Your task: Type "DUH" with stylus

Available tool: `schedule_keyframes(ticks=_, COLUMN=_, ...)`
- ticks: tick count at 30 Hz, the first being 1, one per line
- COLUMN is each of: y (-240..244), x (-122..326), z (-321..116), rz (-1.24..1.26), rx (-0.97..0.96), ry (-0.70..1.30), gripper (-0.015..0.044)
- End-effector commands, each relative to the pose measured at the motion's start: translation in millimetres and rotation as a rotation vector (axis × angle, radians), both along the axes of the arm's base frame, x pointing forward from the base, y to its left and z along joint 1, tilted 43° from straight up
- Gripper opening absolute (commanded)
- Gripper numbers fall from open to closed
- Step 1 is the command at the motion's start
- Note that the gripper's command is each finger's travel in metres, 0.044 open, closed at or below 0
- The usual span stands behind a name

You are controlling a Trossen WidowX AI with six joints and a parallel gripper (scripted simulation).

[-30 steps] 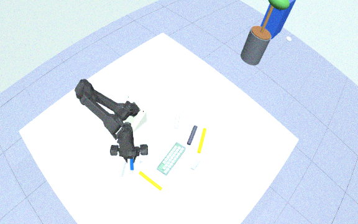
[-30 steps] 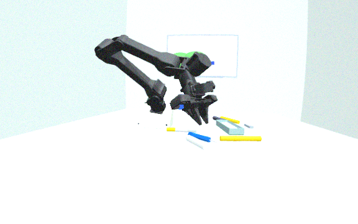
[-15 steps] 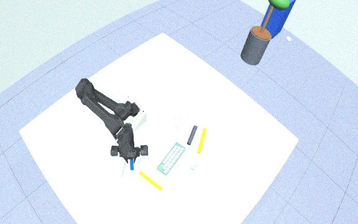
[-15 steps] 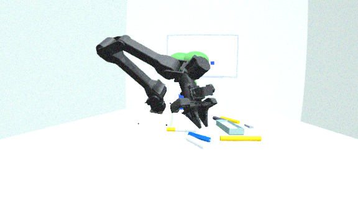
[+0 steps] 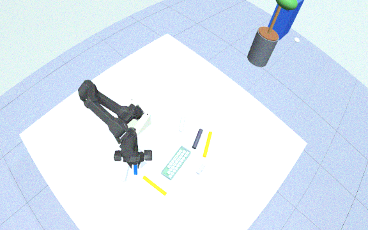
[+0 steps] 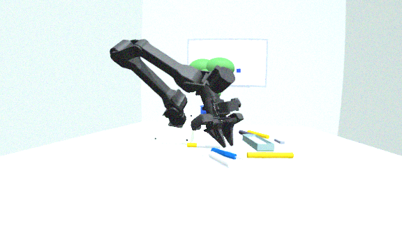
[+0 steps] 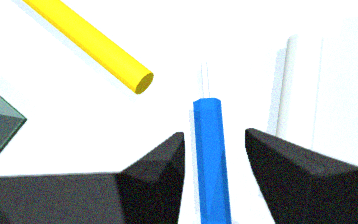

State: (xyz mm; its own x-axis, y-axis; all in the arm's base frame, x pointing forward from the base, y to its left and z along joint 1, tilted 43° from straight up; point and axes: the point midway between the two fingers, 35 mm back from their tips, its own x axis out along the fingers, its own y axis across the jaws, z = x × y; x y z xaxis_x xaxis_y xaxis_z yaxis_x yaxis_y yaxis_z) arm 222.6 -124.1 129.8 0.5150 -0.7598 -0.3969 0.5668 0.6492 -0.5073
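Observation:
The stylus, with a blue barrel [image 5: 135,170] [image 6: 223,153] [image 7: 212,190] and a thin pale tip, lies on the desk. My gripper [image 5: 135,166] [image 6: 228,145] [image 7: 214,138] is partly open and holds nothing. Its fingertips stand above the stylus, one to each side of the barrel in the wrist view, with gaps on both sides. The pale green keyboard [image 5: 176,163] [image 6: 264,146] lies off to one side; only its corner [image 7: 6,131] shows in the wrist view, without readable keys. The rear end of the stylus is outside the wrist view.
A yellow stick [image 5: 154,185] [image 6: 270,155] [image 7: 90,40] lies between stylus and keyboard. A white rod [image 5: 126,174] [image 6: 219,160] [image 7: 302,85] lies close beside the stylus. Beyond the keyboard lie a dark stick [image 5: 197,138] and a second yellow stick [image 5: 207,144] [image 6: 258,134].

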Motion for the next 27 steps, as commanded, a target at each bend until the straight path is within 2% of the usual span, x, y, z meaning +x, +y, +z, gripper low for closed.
schedule_keyframes(ticks=1, y=-1.8, x=0.0, z=-3.9, rz=0.004, rx=0.001, ry=0.006, gripper=0.0150)
schedule_keyframes(ticks=27, y=-15.0, x=2.2, z=-17.9, rz=0.004, rx=0.000, ry=0.006, gripper=0.0150)
